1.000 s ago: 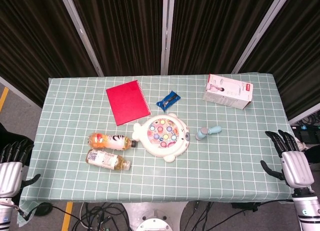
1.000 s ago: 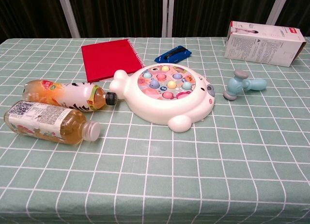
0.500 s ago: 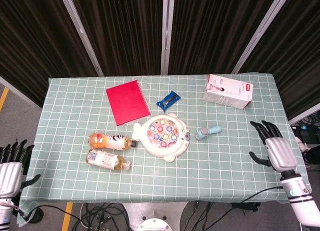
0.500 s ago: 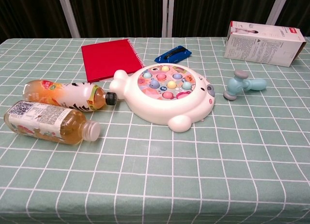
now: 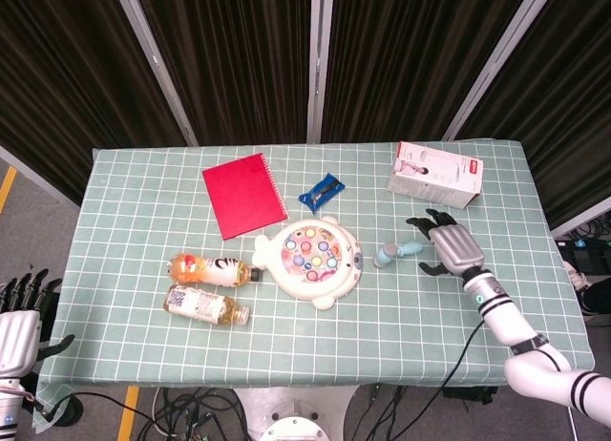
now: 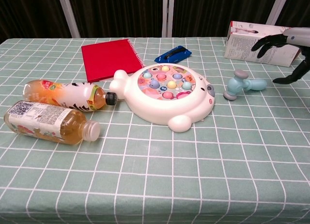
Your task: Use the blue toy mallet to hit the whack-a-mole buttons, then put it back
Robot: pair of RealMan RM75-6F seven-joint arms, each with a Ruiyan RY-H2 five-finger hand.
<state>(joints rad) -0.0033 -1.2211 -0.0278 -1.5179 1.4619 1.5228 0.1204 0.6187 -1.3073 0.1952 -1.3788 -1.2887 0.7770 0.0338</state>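
Blue toy mallet (image 5: 396, 252) lies at the whack-a-mole toy's (image 5: 310, 261) three o'clock (handle outward), so the right hand (image 5: 451, 245) hovers beside it, fingers spread, empty.

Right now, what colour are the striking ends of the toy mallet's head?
Grey; the mallet itself is pale blue. The chest view shows it best.
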